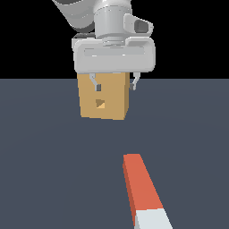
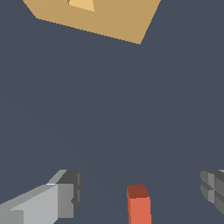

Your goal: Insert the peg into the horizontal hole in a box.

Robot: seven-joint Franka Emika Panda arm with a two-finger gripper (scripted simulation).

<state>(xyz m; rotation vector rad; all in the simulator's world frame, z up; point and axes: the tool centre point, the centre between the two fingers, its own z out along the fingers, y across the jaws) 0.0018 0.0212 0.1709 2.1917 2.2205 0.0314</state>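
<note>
The orange-red peg lies flat on the dark floor in the foreground, its pale grey-white end nearest the camera. The tan box stands behind it, with the small hole in its front face. My gripper hangs open and empty in front of the box's top edge, above the floor and well away from the peg. In the wrist view the peg's orange end shows between my two fingers, and the box is at the frame edge.
The dark grey floor stretches all round the box and the peg. Nothing else stands on it.
</note>
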